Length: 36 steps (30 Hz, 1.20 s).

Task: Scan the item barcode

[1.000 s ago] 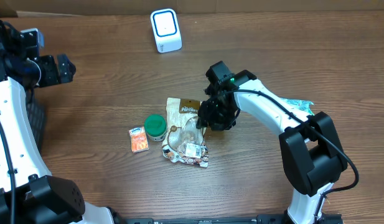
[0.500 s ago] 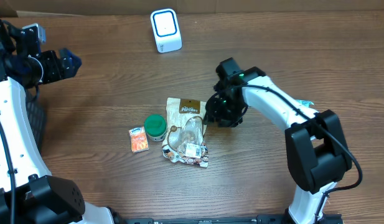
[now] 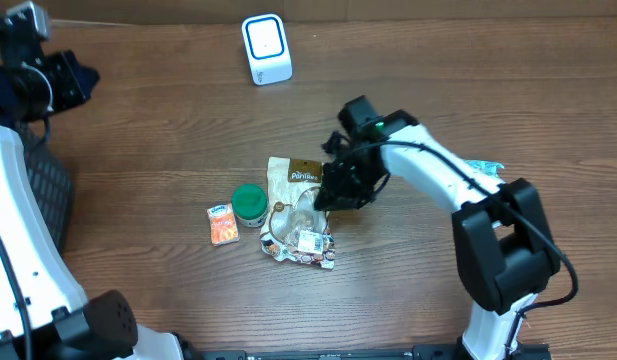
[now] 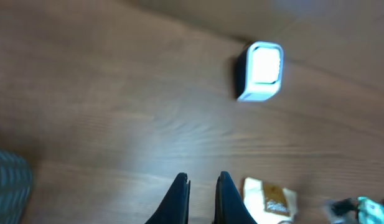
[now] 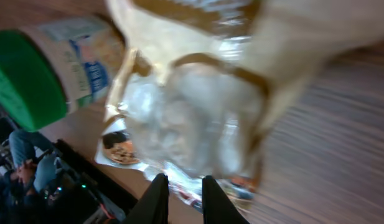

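At the middle of the table (image 3: 168,150) lies the tan snack pouch with a clear window (image 3: 296,205), face up. Its brown header reads roughly "Pan…", the rest too small. My right fingers (image 5: 155,198) sit nearly together at its edge, presumably to carry it to the white box scanner (image 3: 266,48) — I cannot tell if they grip. Left fingers (image 4: 178,199): shut, empty, still moving, off to the side.

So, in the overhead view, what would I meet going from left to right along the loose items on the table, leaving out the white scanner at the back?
orange packet → green-lidded jar → snack bag → teal wrapper, at the far right
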Each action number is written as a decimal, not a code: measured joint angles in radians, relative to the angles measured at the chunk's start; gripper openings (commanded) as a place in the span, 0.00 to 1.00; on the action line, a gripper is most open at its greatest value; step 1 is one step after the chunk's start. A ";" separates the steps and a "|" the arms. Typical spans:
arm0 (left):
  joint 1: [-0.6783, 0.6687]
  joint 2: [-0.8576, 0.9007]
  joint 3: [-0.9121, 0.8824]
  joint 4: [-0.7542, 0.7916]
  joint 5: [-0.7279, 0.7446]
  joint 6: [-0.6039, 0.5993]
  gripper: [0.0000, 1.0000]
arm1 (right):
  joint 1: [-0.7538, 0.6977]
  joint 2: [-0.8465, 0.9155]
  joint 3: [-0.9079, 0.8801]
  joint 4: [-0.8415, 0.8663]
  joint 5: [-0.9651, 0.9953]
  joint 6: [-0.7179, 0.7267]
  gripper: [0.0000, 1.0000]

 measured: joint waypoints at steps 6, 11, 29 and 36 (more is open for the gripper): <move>-0.031 -0.012 0.056 -0.034 0.003 -0.024 0.04 | 0.134 0.000 0.000 0.112 0.037 0.181 0.18; -0.030 -0.010 0.056 -0.057 0.003 -0.024 0.04 | 0.238 0.000 -0.007 0.146 0.141 0.339 0.21; -0.030 -0.010 0.056 -0.097 0.003 -0.024 0.04 | 0.253 -0.006 -0.070 0.121 0.283 0.433 0.27; -0.030 -0.010 0.056 -0.104 0.003 -0.023 0.04 | 0.200 -0.007 -0.070 0.036 0.280 0.327 0.27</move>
